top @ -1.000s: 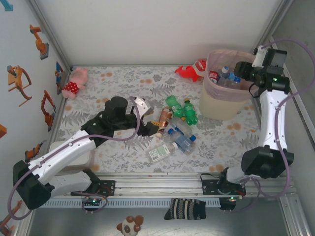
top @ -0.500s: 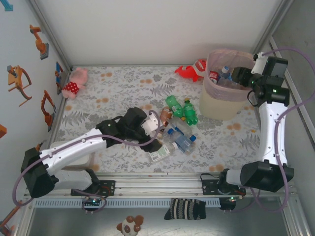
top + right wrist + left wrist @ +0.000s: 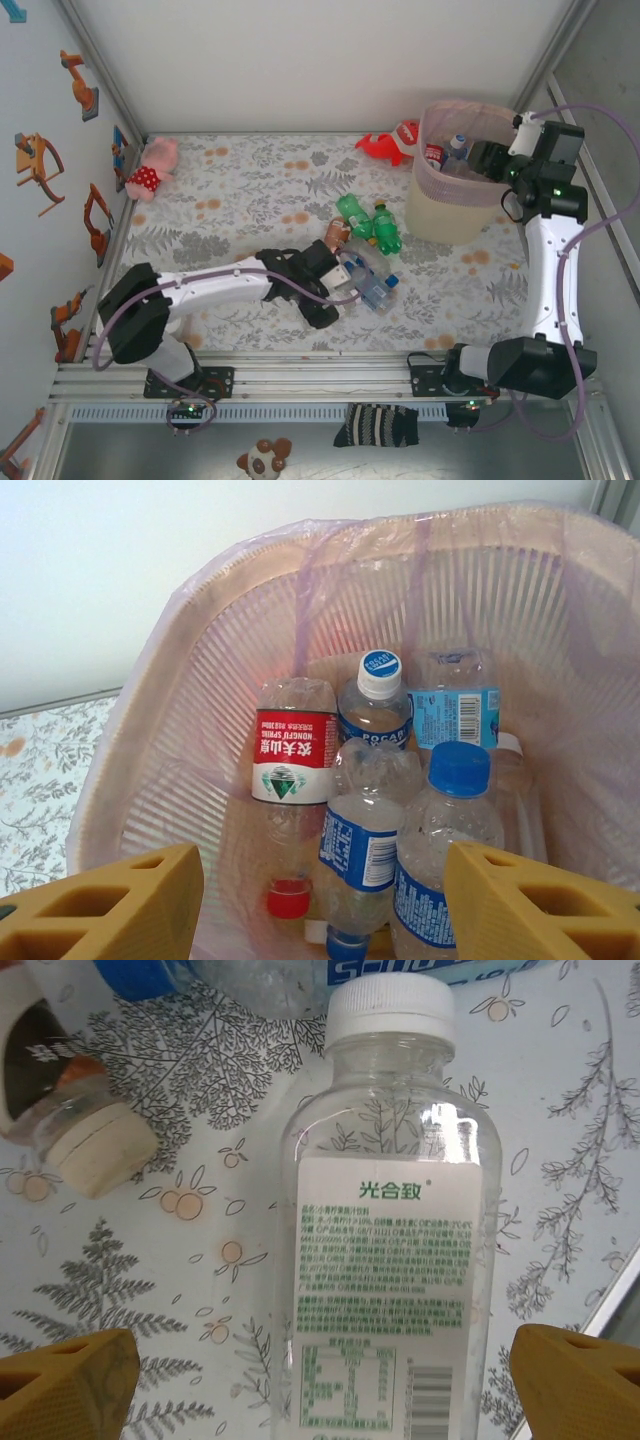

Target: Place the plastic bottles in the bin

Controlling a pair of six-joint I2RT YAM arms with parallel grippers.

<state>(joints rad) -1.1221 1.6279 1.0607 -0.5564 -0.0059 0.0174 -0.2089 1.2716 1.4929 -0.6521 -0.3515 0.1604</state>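
Near the front middle of the table (image 3: 250,180), the left gripper (image 3: 320,1385) hangs low over a clear white-capped bottle (image 3: 385,1250) with its jaws spread wide. Its yellow fingers (image 3: 70,1380) stand on either side of the bottle's lower body, and bare table shows in both gaps, so nothing is gripped. The bottle lies flat on its side with the label facing up. Its long axis runs straight out from the wrist, and its cap, at the far end, points toward a blue-labelled bottle (image 3: 440,970) lying crosswise just beyond it. Left of its neck lies a brown-labelled bottle (image 3: 60,1090), set at a slant, with its cream cap turned back toward the camera. Seen from above, two green bottles (image 3: 370,222) lie side by side a little farther back, their long axes roughly parallel.

At the far right the bin (image 3: 445,215) stands upright. The right gripper (image 3: 322,900) hangs above its mouth, fingers apart with nothing between them. Inside, several bottles lean roughly upright against one another: a red-labelled bottle (image 3: 293,750) with its cap down, a Pocari bottle (image 3: 375,705) with its cap up, and a blue-capped bottle (image 3: 450,830) with its cap up
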